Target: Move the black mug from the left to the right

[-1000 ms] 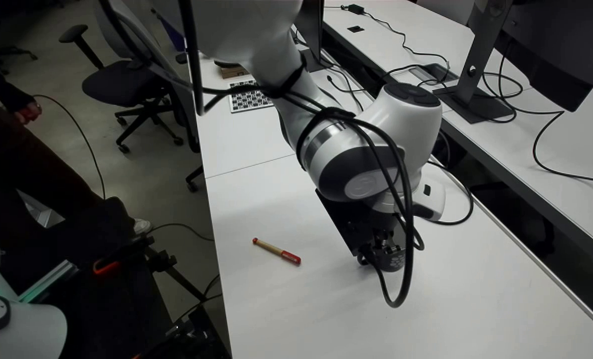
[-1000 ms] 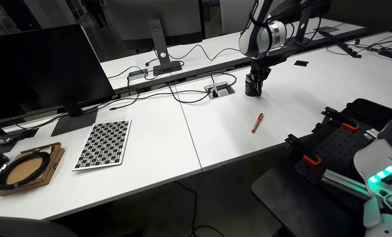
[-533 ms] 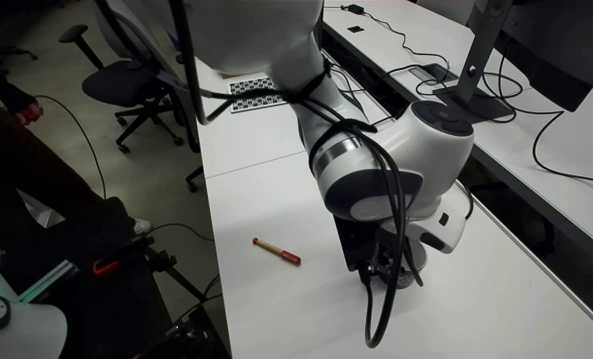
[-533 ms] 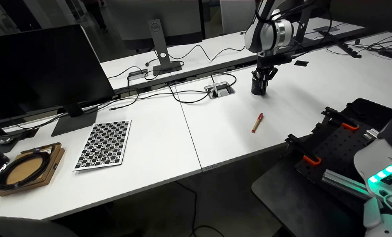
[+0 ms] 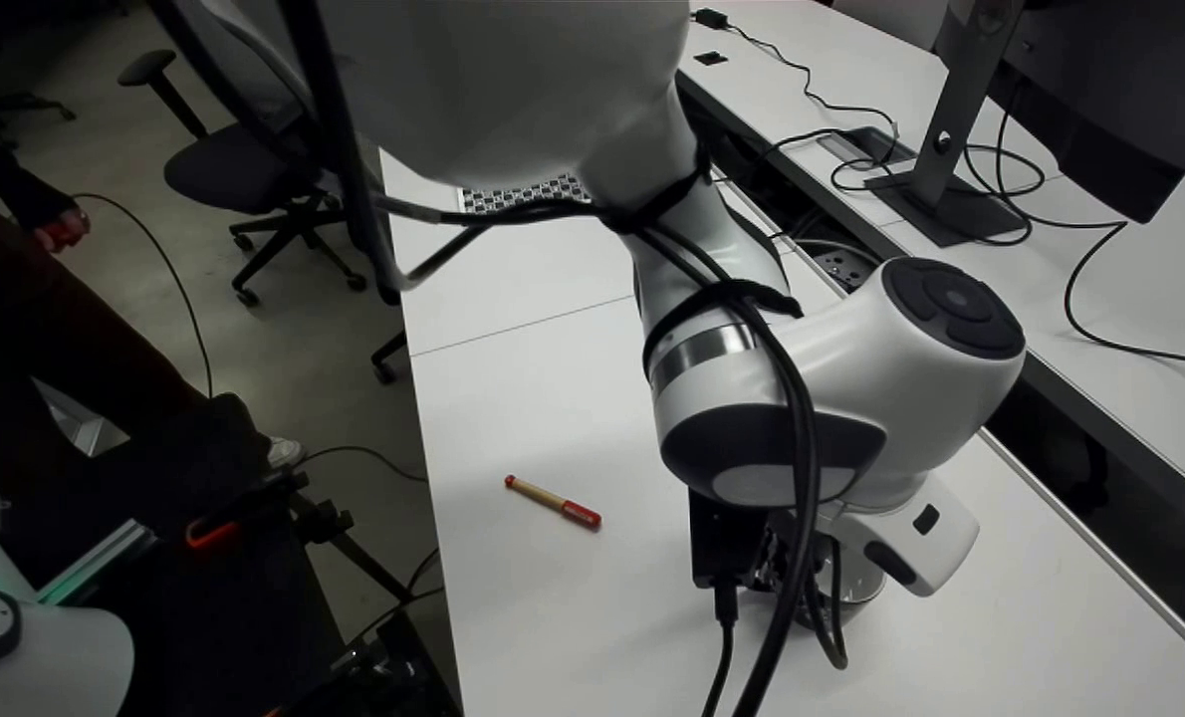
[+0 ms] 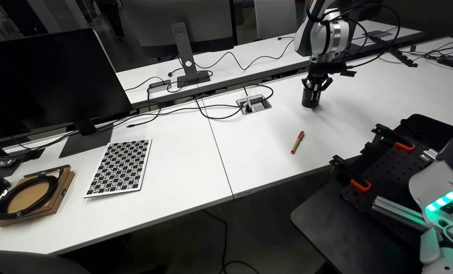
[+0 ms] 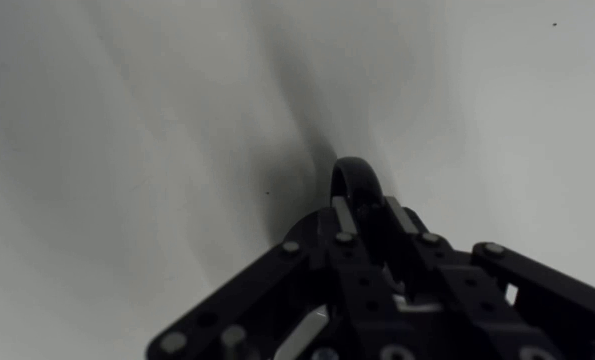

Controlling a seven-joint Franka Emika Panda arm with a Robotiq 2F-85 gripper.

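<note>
The black mug (image 6: pixel 307 100) stands upright at the gripper's tip, on or just above the white table; I cannot tell which. In an exterior view its lighter grey inside (image 5: pixel 861 580) shows partly behind the arm and cables. In the wrist view its dark curved handle (image 7: pixel 358 175) lies between my fingertips, and the rest of the mug is largely hidden under the gripper. My gripper (image 7: pixel 365 204) points down and is shut on the handle, one finger on each side. It also shows in both exterior views, partly hidden by the arm in one (image 5: pixel 774 558), beside the mug in the other (image 6: pixel 315 95).
A red-brown stick (image 5: pixel 553 501) lies on the white table (image 6: pixel 257 152). A table socket box (image 6: pixel 257 103) with black cables, a checkered board (image 6: pixel 120 166) and a cable coil on a cardboard box (image 6: pixel 32 196) are there too. Black arm cables (image 5: pixel 802 478) hang by the gripper.
The arm and gripper have moved rightward in both exterior views, and also downward in the close one. The mug has moved along with the gripper. The stick has not moved.
</note>
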